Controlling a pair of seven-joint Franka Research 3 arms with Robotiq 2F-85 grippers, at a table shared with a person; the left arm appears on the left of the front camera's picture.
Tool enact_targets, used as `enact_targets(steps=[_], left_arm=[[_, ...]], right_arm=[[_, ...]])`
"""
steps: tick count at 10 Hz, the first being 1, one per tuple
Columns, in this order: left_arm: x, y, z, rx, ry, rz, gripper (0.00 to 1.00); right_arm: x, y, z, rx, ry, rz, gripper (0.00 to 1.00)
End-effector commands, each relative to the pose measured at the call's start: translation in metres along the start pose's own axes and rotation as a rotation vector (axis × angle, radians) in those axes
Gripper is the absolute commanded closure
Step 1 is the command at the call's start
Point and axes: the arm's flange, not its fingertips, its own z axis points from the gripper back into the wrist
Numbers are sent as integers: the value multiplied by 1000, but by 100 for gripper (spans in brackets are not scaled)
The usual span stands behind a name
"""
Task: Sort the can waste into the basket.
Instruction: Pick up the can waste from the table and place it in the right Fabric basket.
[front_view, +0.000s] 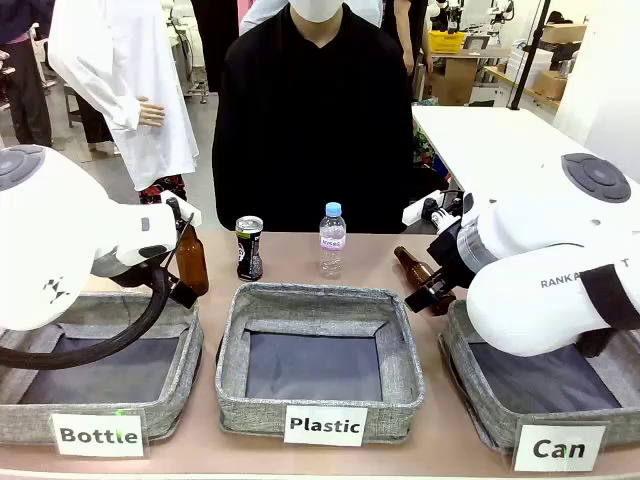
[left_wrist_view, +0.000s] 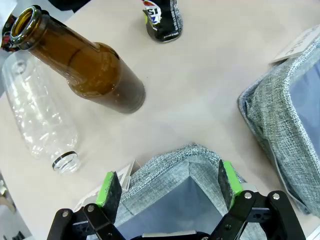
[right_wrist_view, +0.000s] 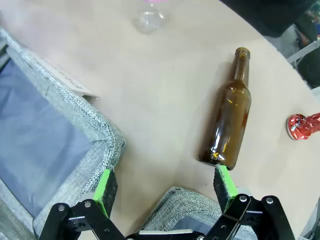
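A black can (front_view: 249, 248) with a silver top stands upright at the far side of the table, and its base shows in the left wrist view (left_wrist_view: 162, 19). A crushed red can (right_wrist_view: 305, 125) lies near the table edge, right of a fallen brown bottle (right_wrist_view: 232, 120). The grey basket labelled "Can" (front_view: 466, 378) sits at the front right under my right arm. My right gripper (right_wrist_view: 165, 186) hangs open over that basket's corner (right_wrist_view: 175, 199), holding nothing. My left gripper (left_wrist_view: 168, 185) is open over the corner of the "Bottle" basket (left_wrist_view: 170, 170), well short of the black can.
The "Plastic" basket (front_view: 318, 300) sits in the middle and the "Bottle" basket (front_view: 185, 365) at the left. A brown bottle (front_view: 190, 258) and a clear plastic bottle (front_view: 332, 240) stand upright. Another clear bottle (left_wrist_view: 40, 115) lies flat. A person sits at the far side.
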Motion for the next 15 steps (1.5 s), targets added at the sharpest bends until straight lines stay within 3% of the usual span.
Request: enact_targets(steps=[1,14,15], left_arm=[[0,0,0,0,0,0,0],[0,0,0,0,0,0,0],[5,-3,25,-101,-28,-30,0]], right_arm=[[0,0,0,0,0,0,0],[0,0,0,0,0,1,0],[4,-2,16,17,26,7,0]])
